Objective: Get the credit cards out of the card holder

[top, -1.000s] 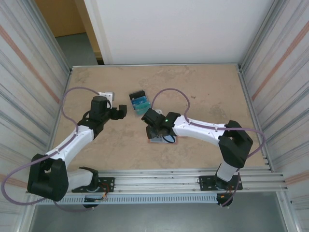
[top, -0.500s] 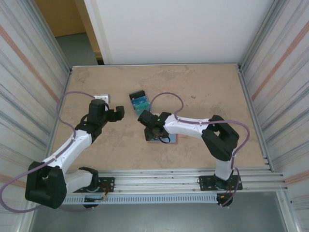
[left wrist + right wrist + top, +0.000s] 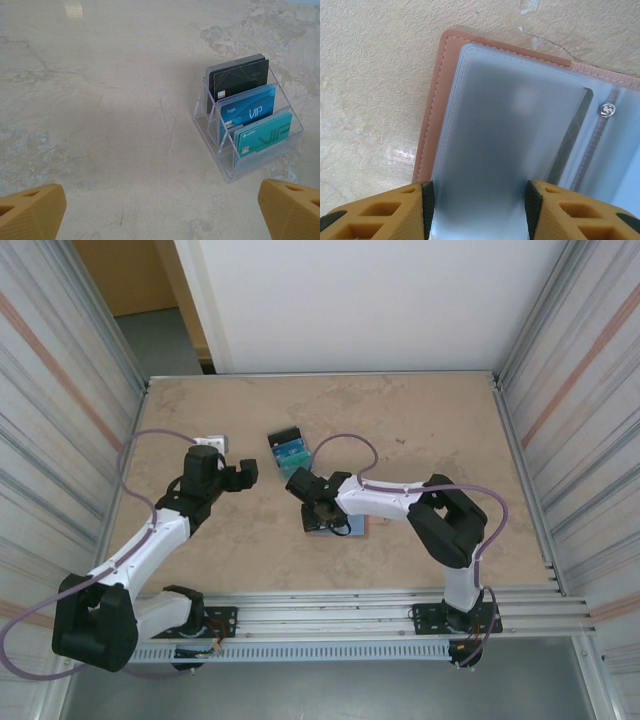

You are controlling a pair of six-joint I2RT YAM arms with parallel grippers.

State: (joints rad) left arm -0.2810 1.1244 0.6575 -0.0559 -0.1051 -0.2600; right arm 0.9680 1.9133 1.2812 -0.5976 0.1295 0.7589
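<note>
The card holder (image 3: 357,530), salmon-pink outside, lies open on the table, with its stitched edge (image 3: 437,100) and frosted blue-grey sleeve (image 3: 510,125) close below the right wrist camera. My right gripper (image 3: 320,508) (image 3: 480,210) is low over it, jaws half apart. One pad stands at each side of the sleeve, and I cannot make out a card through it. Black, blue and teal credit cards (image 3: 250,120) stand in a clear rack (image 3: 288,453). My left gripper (image 3: 248,472) (image 3: 160,215) hangs wide open just left of the rack, holding nothing.
A metal snap (image 3: 607,110) sits at the card holder's fold. A small white block (image 3: 213,440) lies by the left arm. Metal frame walls close in both sides, and a rail runs along the near edge.
My right gripper moved a little left and down onto the card holder, and its jaws narrowed. The right arm folded in closer. The left arm shifted slightly left a second ago and has since kept still.
</note>
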